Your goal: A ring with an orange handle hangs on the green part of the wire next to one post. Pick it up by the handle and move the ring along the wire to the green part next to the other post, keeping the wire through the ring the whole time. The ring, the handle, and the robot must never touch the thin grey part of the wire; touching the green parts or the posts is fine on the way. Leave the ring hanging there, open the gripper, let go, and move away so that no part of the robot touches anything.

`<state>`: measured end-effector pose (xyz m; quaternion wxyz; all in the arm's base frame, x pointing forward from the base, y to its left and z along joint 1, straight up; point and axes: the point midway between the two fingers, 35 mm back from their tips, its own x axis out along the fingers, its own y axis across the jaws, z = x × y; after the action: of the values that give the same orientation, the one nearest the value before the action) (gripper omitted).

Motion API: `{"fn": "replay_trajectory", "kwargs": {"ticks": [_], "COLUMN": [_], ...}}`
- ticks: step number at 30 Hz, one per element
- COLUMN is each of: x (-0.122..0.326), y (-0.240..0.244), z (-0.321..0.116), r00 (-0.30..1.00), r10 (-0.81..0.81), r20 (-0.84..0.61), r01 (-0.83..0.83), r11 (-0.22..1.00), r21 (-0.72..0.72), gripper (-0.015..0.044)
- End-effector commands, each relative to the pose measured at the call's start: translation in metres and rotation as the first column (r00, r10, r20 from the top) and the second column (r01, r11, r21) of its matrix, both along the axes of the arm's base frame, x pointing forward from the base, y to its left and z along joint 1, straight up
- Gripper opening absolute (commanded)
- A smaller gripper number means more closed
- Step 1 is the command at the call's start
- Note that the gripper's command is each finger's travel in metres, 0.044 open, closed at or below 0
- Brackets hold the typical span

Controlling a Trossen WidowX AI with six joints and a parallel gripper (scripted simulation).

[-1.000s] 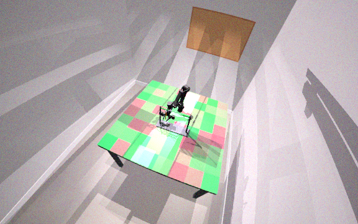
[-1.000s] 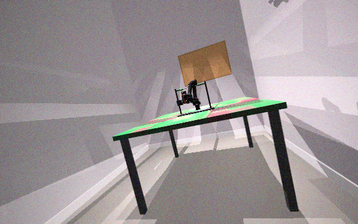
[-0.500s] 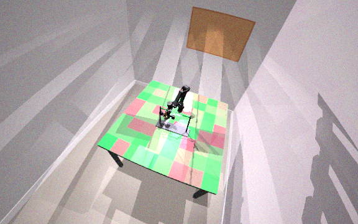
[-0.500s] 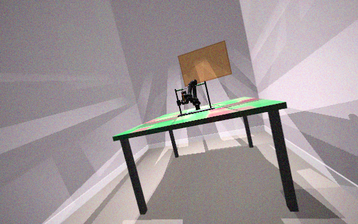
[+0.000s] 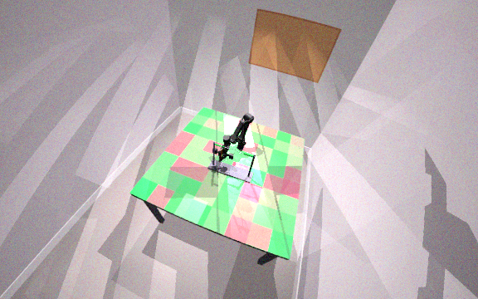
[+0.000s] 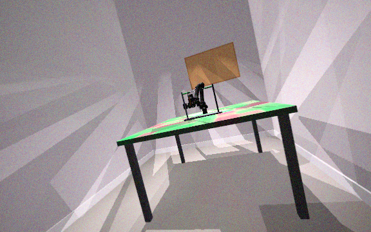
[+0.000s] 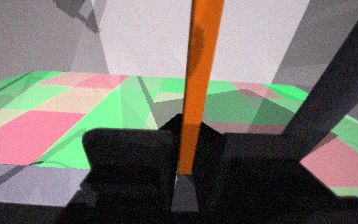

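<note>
Handle Gripped, Transfer Pending

Item: our black parallel-jaw gripper (image 5: pixel 223 154) (image 6: pixel 190 101) (image 7: pixel 183 118), clamped on the slim orange handle (image 7: pixel 200 75), beside one dark upright post (image 5: pixel 214 154) (image 6: pixel 185 106) (image 7: pixel 337 75). Ring: not discernible. Care: we should keep the grip firm, centre the ring around the wire, then travel slowly.

No readable text, labels, numbers or signs.

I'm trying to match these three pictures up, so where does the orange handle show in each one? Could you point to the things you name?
Top: too small to pick out surely, around the gripper (image 5: pixel 225 155) left of centre.
Exterior: equally tiny, near the gripper beside the left post (image 6: pixel 187 110).
Wrist: the orange handle (image 7: pixel 198 75) runs down from the top edge, just right of centre.
Shared landmark: the green-and-pink tabletop (image 5: pixel 197 216) (image 6: pixel 237 114) (image 7: pixel 35 135).
</note>
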<state>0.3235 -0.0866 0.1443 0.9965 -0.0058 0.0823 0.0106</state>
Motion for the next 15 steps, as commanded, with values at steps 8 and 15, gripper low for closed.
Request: {"fn": "replay_trajectory", "kwargs": {"ticks": [8,15], "x": [0.0002,0.0002], "y": [-0.0014,-0.0014], "z": [0.0121,0.0121], "r00": [1.000,1.000], "r10": [0.000,0.000], "r20": [0.006,0.006], "r01": [0.000,0.000], "r11": [1.000,1.000], "r21": [-0.003,-0.003], "gripper": [-0.0150,-0.0150]}}
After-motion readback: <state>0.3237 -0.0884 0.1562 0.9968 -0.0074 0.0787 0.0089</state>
